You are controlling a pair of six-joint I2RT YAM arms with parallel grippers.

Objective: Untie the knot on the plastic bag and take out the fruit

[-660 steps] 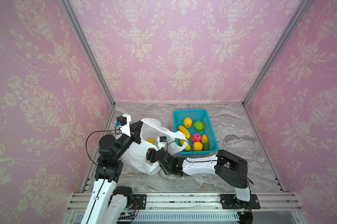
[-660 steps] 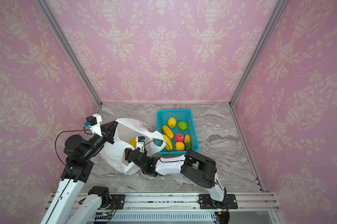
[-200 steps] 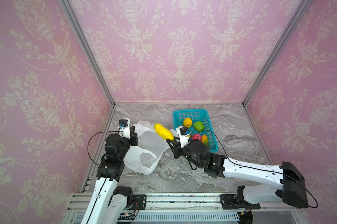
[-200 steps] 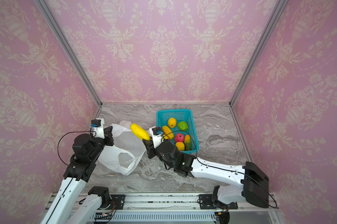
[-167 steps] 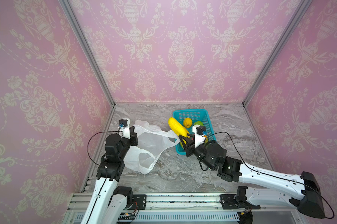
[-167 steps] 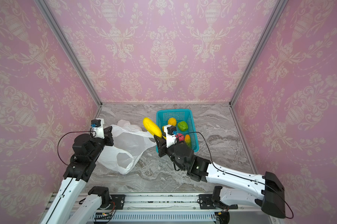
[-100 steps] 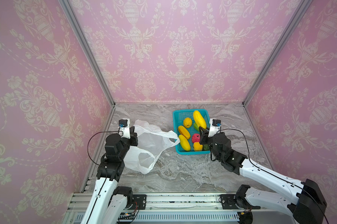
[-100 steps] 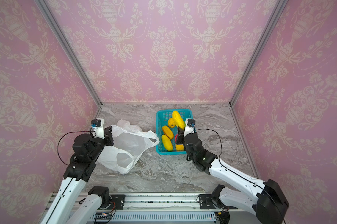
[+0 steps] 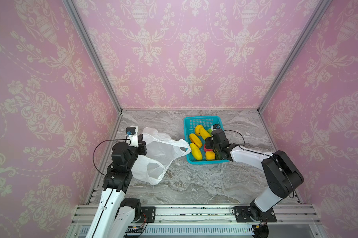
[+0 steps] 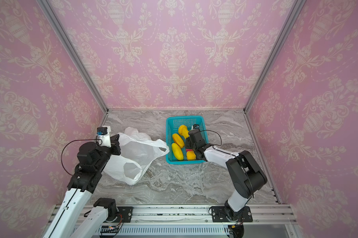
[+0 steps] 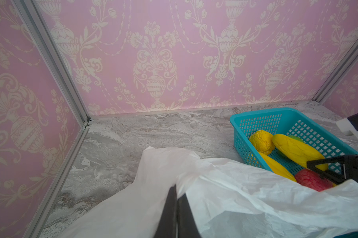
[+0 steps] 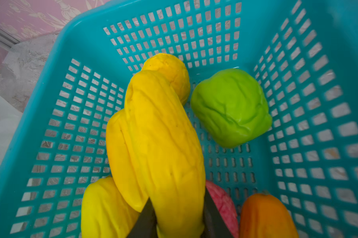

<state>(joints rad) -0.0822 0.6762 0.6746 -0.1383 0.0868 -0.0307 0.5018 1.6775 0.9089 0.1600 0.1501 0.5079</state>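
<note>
The white plastic bag (image 9: 159,152) lies slack on the marble at the left, its mouth gaping; the knot is not in view. My left gripper (image 11: 176,197) is shut on a fold of the bag's upper edge. My right gripper (image 12: 177,204) hangs low inside the teal basket (image 12: 174,26), shut on the end of a long yellow fruit (image 12: 163,144). That fruit leans across other yellow fruits. A green round fruit (image 12: 231,107), a red-pink one (image 12: 219,197) and an orange one (image 12: 264,214) lie beside it.
In both top views the basket (image 9: 202,119) stands right of the bag near the back wall. Pink patterned walls with metal corner posts close in three sides. Bare marble runs along the front, next to the rail carrying the arm bases.
My right gripper has carried the long yellow fruit from above the bag rightward and down into the basket. The left gripper has kept its hold on the bag.
</note>
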